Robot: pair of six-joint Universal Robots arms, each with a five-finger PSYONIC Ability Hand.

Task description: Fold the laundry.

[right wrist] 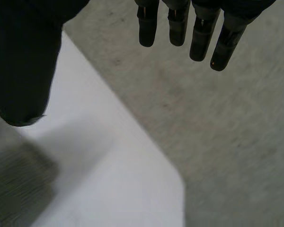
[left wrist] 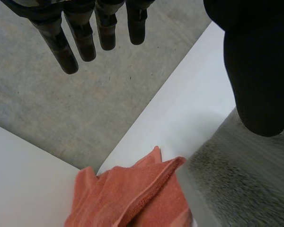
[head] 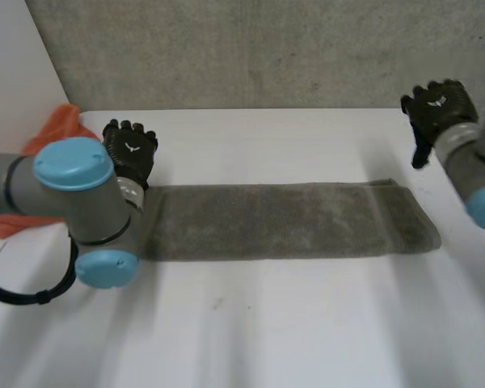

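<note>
A white table (head: 307,323) takes up most of the head view, with a grey concrete floor beyond its far edge. A grey towel (head: 283,220) lies on the table, folded into a long narrow strip. It runs flat from the left arm (head: 73,186) across the middle to a squared end short of the right arm (head: 478,174). Its long edges are roughly parallel to the table's far edge.

An orange cloth (head: 55,123) sits bunched at the far left corner of the table, partly hidden behind the left arm. In the left wrist view it lies just beside the towel's end.

The left hand (head: 130,149) is over the left end of the towel, with its back to the camera. In its own wrist view the fingers (left wrist: 85,42) are straight and spread wide from the thumb (left wrist: 258,71), and they hold nothing. The thumb hangs over the towel's edge, but whether it touches the cloth is hard to judge.

The right hand (head: 438,109) is raised beyond the towel's right end, near the far right corner of the table and apart from the cloth. Its fingers (right wrist: 199,33) are straight, the thumb (right wrist: 23,61) is set wide, and the hand is empty.
</note>
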